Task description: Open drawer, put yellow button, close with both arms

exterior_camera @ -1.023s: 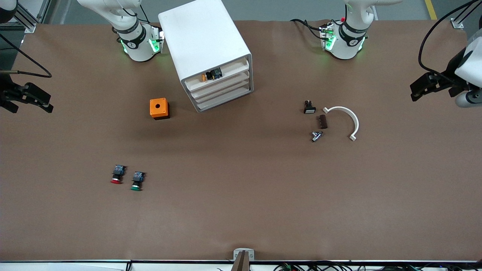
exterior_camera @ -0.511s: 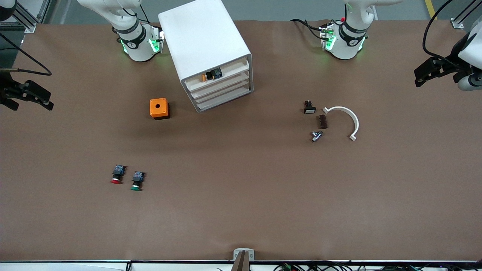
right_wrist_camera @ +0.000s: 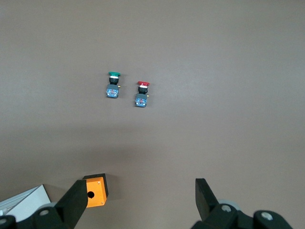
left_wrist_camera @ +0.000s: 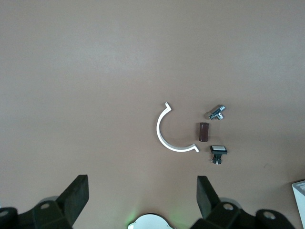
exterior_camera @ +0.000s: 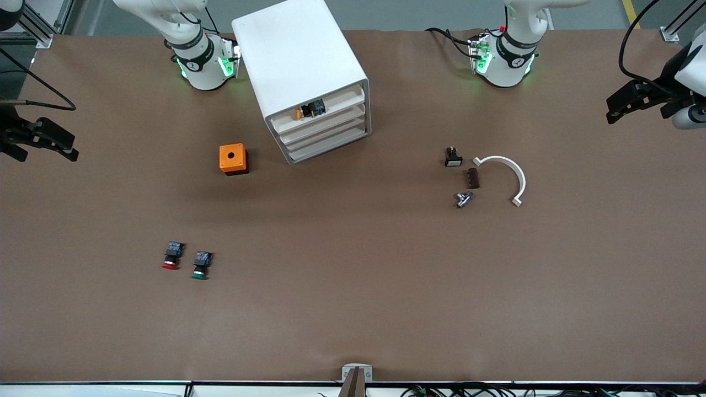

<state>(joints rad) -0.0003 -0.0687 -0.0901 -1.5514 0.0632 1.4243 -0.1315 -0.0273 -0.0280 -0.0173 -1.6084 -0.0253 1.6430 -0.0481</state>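
The white cabinet (exterior_camera: 300,66) stands between the two arm bases. Its uppermost drawer (exterior_camera: 339,102) sits about flush with the lower drawers. The yellow button (exterior_camera: 308,110) lies in that drawer, with its orange cap toward the right arm's end. My left gripper (exterior_camera: 637,107) hangs open and empty in the air over the table edge at the left arm's end; its wrist view shows it spread wide (left_wrist_camera: 143,193). My right gripper (exterior_camera: 48,155) hangs open and empty over the table edge at the right arm's end; its wrist view shows it spread wide (right_wrist_camera: 143,200).
An orange box with a hole (exterior_camera: 233,159) stands beside the cabinet. A red-capped button (exterior_camera: 172,257) and a green-capped button (exterior_camera: 201,265) lie nearer the front camera. A white half ring (exterior_camera: 510,175), a brown block (exterior_camera: 472,178) and two small parts lie toward the left arm's end.
My left gripper has moved toward the arm bases' side of the table, staying open. My right gripper has shifted slightly the same way. The cabinet and buttons have not moved.
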